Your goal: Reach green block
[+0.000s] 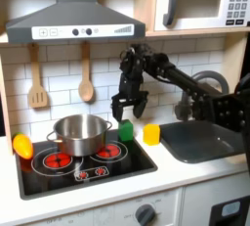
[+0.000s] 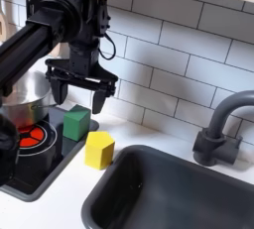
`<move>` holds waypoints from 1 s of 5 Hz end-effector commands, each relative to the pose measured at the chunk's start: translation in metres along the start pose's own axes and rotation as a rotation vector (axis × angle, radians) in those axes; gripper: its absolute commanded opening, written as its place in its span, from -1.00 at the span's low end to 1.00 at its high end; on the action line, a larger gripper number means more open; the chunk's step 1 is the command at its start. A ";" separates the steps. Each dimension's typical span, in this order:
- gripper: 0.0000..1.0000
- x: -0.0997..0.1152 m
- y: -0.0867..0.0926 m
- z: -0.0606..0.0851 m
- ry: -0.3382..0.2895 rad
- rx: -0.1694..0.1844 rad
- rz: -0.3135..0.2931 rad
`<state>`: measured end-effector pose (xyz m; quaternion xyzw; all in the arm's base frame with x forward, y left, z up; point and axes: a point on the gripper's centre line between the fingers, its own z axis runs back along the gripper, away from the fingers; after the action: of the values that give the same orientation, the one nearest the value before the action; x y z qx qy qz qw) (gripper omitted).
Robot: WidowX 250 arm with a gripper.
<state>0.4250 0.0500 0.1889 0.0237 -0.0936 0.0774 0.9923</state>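
Observation:
The green block (image 1: 125,130) (image 2: 76,123) is a small matte cube at the back right corner of the toy stove top (image 1: 83,166), just right of the steel pot (image 1: 79,132). A yellow block (image 1: 151,133) (image 2: 99,149) lies beside it, toward the sink. My black gripper (image 1: 127,107) (image 2: 77,98) hangs open directly above the green block, its fingers pointing down and spread to either side, a short gap over the cube and touching nothing.
A sink (image 1: 203,139) (image 2: 169,188) with a grey faucet (image 2: 220,124) lies to the right in both exterior views. A yellow-orange object (image 1: 21,145) sits at the stove's left edge. Wooden utensils (image 1: 86,78) hang on the tiled wall under the hood.

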 end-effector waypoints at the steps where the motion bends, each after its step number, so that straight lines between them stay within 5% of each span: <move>1: 1.00 -0.003 0.008 -0.009 0.023 0.001 0.008; 5: 1.00 -0.001 0.003 -0.023 0.032 -0.009 -0.026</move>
<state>0.4277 0.0536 0.1616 0.0165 -0.0713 0.0652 0.9952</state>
